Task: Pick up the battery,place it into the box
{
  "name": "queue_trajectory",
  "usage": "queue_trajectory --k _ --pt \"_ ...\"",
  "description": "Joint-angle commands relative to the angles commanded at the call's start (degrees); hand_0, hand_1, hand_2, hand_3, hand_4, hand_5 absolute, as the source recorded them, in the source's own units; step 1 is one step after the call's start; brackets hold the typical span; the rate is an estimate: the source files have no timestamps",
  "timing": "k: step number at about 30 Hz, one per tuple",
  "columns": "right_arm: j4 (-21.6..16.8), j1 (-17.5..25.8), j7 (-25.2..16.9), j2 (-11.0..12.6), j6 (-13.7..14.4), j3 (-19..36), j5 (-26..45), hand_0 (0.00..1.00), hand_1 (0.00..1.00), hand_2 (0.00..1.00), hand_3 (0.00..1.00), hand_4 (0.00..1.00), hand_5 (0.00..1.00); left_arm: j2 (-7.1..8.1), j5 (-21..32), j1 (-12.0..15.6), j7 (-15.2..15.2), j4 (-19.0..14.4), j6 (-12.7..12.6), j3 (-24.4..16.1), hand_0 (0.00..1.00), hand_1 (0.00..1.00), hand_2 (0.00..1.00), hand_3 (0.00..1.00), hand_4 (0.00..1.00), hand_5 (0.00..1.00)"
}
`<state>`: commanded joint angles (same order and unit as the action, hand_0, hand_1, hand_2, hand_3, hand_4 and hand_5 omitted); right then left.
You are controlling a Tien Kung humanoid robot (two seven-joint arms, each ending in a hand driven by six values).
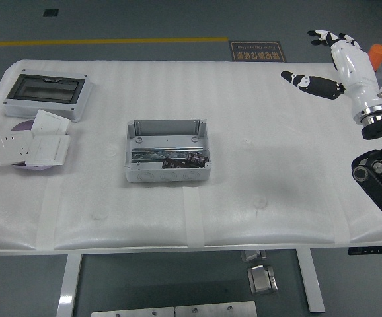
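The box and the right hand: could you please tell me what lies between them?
Only bare white table lies between the box and the right hand, as the head view shows.

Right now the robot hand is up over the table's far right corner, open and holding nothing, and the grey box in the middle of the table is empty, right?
Not quite. The head view shows the grey box is not empty: small dark batteries lie inside it. The rest holds: the robot hand is over the table's far right corner, open and holding nothing.

Right hand (pixel 342 63) raised at far right, fingers spread, thumb out to the left (nothing held). Black forearm below, at frame edge.
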<state>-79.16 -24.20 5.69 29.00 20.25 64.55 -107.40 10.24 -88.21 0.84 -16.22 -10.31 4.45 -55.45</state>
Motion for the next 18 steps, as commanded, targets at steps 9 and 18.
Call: queue_trajectory --k 9,18 --pt "-0.18 2.67 -0.65 -0.36 -0.1 3.7 1.16 0.944 0.775 0.74 0.811 0.998 0.582 -0.04 1.74 -0.02 0.15 0.0 -0.3 1.06 0.624 0.639 0.443 0.581 0.41 0.399" --pt "-0.18 3.46 0.67 -0.5 2.87 6.06 -0.26 0.939 0.768 0.737 0.809 0.998 0.561 0.8 2.8 0.65 0.3 0.0 -1.4 1.74 0.624 0.64 0.443 0.581 0.41 0.399"
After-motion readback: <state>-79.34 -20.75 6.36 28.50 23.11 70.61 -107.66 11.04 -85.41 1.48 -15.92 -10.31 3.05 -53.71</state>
